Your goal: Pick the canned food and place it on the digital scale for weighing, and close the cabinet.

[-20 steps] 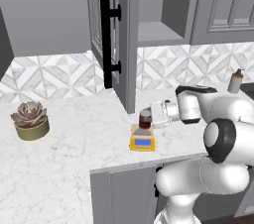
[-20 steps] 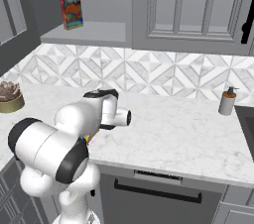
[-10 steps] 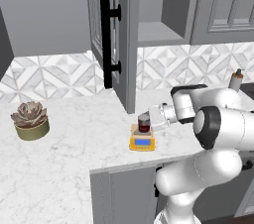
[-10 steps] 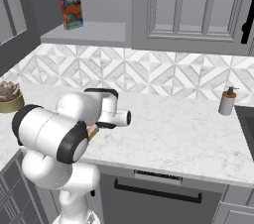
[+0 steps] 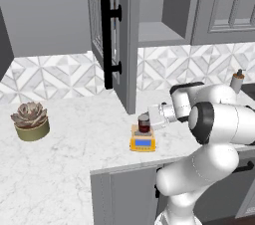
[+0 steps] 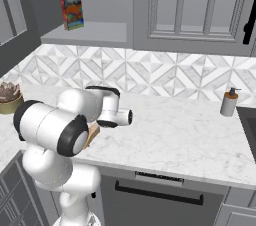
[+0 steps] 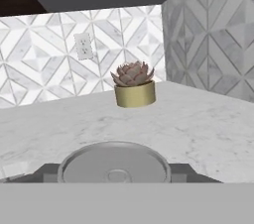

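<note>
The canned food (image 5: 144, 122), dark red with a silver-grey top (image 7: 115, 162), stands on the yellow-orange digital scale (image 5: 143, 142) near the counter's front edge. My gripper (image 5: 151, 119) reaches in from the right and is shut on the can, with dark fingers (image 7: 45, 172) on either side of the lid. An orange corner of the scale (image 6: 93, 134) peeks out behind the arm in the right base view. The upper cabinet door (image 5: 124, 35) stands open, swung out over the counter, its long black bar handle (image 5: 105, 45) facing left.
An olive pot with a succulent (image 5: 31, 121) (image 7: 133, 87) sits at the far left of the counter. A grey bottle with a brown cap (image 5: 237, 80) (image 6: 229, 102) stands at the right by the sink. A colourful box (image 6: 72, 13) sits on the open cabinet shelf.
The gripper has come down a little and shifted left with the can, which now rests on the scale's plate. The arm has drawn in closer to the scale.
</note>
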Controlling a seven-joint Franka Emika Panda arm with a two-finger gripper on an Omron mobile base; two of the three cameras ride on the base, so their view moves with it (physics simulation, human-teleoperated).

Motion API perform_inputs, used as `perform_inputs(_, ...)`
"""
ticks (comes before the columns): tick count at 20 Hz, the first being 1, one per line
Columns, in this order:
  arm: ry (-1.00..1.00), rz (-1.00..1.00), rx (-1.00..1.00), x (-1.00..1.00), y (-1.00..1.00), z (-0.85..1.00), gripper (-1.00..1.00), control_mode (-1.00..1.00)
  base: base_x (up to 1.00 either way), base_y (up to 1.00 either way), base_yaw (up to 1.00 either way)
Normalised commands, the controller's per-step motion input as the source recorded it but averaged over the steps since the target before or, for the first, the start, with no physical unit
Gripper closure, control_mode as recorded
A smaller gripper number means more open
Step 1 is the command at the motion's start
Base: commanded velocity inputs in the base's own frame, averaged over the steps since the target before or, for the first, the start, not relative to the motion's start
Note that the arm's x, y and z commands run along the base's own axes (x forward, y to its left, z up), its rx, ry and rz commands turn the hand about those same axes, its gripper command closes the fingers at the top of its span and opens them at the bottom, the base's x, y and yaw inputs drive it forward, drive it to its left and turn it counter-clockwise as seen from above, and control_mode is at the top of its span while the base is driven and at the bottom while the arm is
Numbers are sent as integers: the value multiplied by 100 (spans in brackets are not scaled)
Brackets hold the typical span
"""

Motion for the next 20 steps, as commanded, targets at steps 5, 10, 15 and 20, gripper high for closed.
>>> perform_inputs(5,0,0,0,-14,2,-15,-100,-100,0,0,0)
perform_inputs(10,-1,0,0,0,1,-12,-100,-100,0,0,0)
perform_inputs(15,-7,0,6,-11,0,0,-100,-100,0,0,0)
perform_inputs(20,-1,0,10,-8,0,1,-100,-100,0,0,0)
